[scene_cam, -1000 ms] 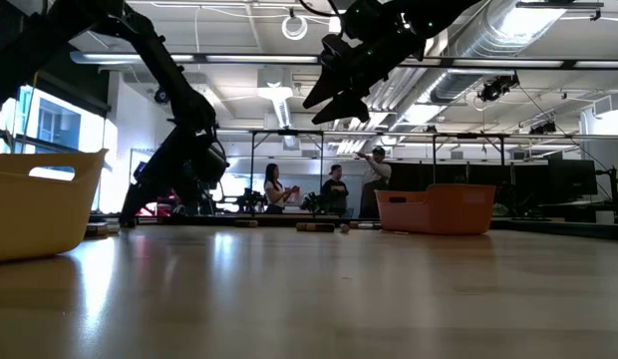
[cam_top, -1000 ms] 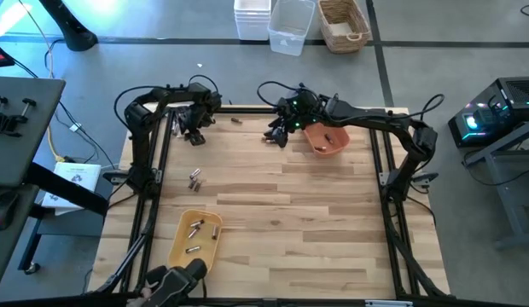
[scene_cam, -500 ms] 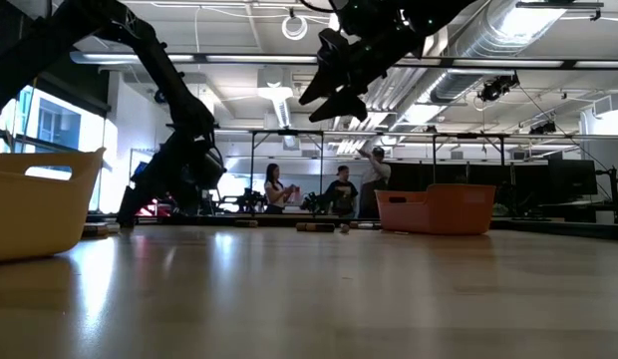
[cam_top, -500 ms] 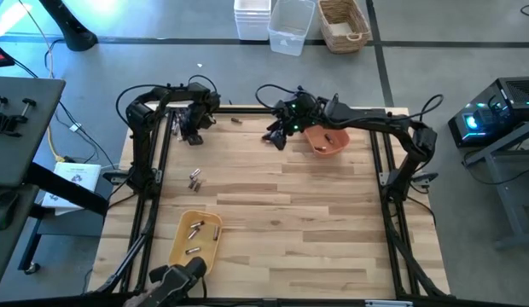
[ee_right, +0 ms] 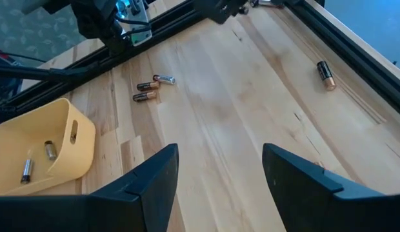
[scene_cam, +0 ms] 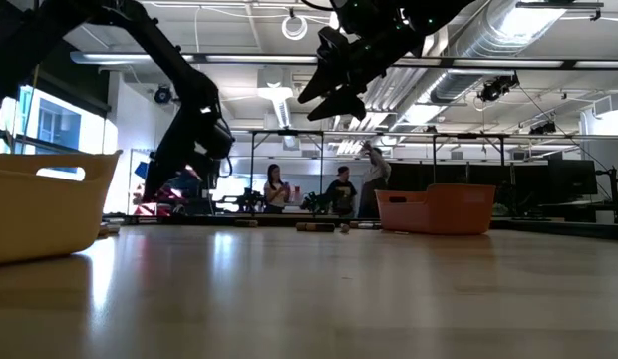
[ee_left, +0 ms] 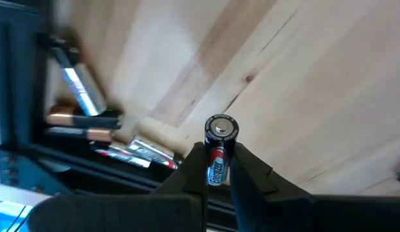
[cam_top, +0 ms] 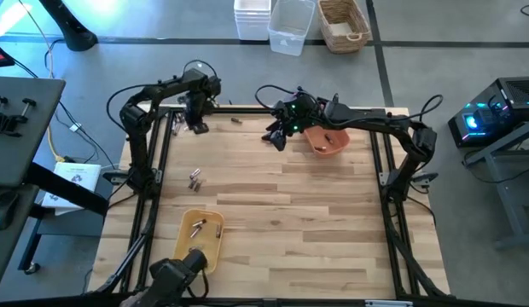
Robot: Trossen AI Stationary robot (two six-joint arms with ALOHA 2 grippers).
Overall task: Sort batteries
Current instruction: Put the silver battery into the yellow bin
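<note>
Left gripper (ee_left: 216,169): clamped on a single battery (ee_left: 219,145), gripped around its lower body so the capped end stands clear of the fingertips; it hangs over the far left corner of the table (cam_top: 316,213), just beside the frame rail

Held cell: silvery with a red band; judging by the hold, it is being carried off for a drop into a tray

Corner heap (ee_left: 90,122): several more batteries lie along the rail below the left gripper, copper-ended and silvery ones touching each other; probably the stock that gripper works from

Right gripper (ee_right: 216,187): jaws wide apart and holding nothing; it hovers high above the far middle of the table, beside the orange tray (cam_top: 326,141); likely waiting its turn

Orange tray: holds at least one dark cell

Yellow tray (cam_top: 199,240): near the front left edge, three or so cells already inside

Loose pair (ee_right: 148,88): two or three cells together on bare wood, between the corner and the yellow tray

Lone cell (ee_right: 325,74): apart from the rest, near the far rail

Sorting: partly done, by my reading; many cells unsorted
</note>
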